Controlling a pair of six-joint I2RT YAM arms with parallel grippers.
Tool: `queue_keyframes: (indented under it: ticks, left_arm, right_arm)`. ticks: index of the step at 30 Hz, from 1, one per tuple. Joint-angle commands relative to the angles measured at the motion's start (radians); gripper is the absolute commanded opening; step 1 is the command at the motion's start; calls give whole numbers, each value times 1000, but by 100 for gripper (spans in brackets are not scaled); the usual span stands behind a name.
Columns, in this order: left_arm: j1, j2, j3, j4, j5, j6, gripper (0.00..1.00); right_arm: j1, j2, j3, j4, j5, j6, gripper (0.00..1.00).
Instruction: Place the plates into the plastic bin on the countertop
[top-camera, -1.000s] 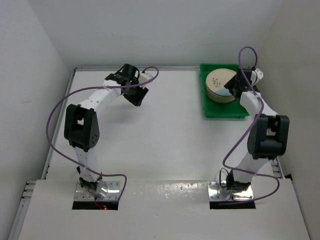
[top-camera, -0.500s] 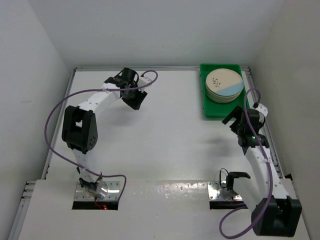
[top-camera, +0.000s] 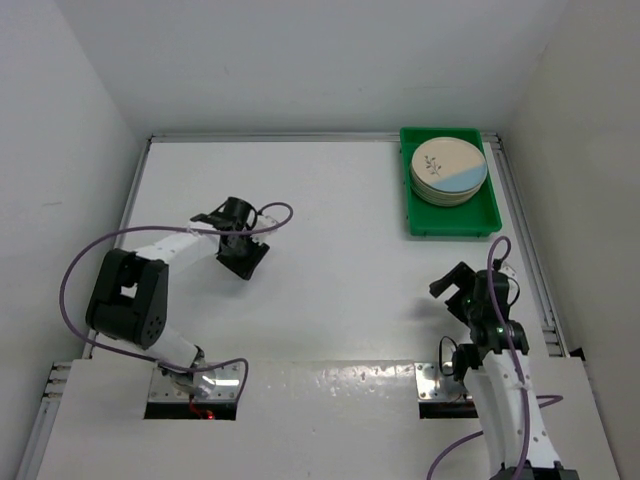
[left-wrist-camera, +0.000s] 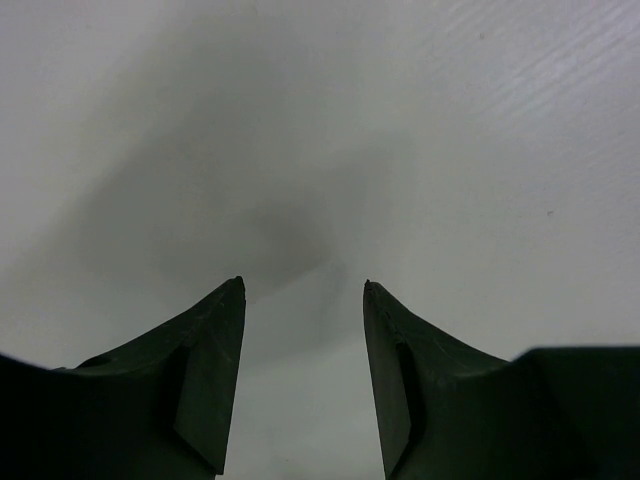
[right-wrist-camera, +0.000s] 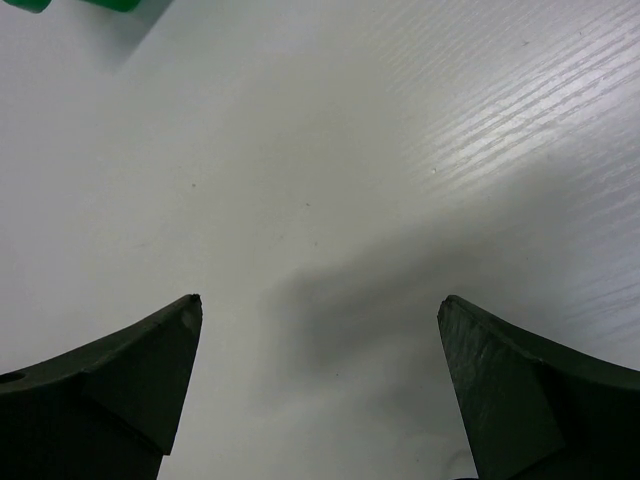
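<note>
A stack of cream plates, the top one with a blue segment and a dark sprig, lies in the far half of the green plastic bin at the back right of the white countertop. My left gripper is open and empty over the left middle of the countertop; the left wrist view shows only bare white surface between its fingers. My right gripper is open wide and empty, near of the bin; a green bin corner shows at the top left of the right wrist view.
A thin metal rim edges the countertop on the right, another runs along the left side. White walls close in the back and sides. Purple cables loop from both arms.
Both arms have pulled back toward the near side. The right gripper left the bin and the plate stack and now hovers near of the bin. The left gripper moved from the back to the left middle.
</note>
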Motion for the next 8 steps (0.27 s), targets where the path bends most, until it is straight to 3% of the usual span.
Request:
queue_keyframes:
  ticks: [1, 8]
  left_arm:
    - [7, -78, 15, 90, -23, -17, 53]
    - [-2, -110, 4, 99, -5, -17, 53]
  right_arm:
    - [7, -12, 0, 13, -21, -14, 100]
    - [7, 8, 9, -6, -26, -59, 100]
